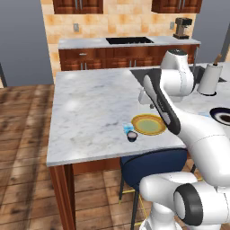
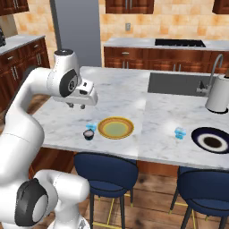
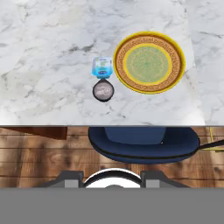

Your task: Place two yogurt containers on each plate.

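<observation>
Gripper (image 2: 76,106) hangs clenched and empty above the counter. Dark yogurt cup (image 3: 103,91) and blue tub (image 3: 102,67) look light, rigid, slippery; pinch their sides.

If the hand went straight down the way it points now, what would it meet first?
Probably bare marble counter near its front edge, just in front of the dark round cup and pale-blue tub; depth is unclear, so either tub could be grazed.

Home kitchen, marble island (image 2: 120,96), sink (image 2: 176,83), wood cabinets (image 2: 134,57), coffee mkr (image 1: 181,28)
</observation>
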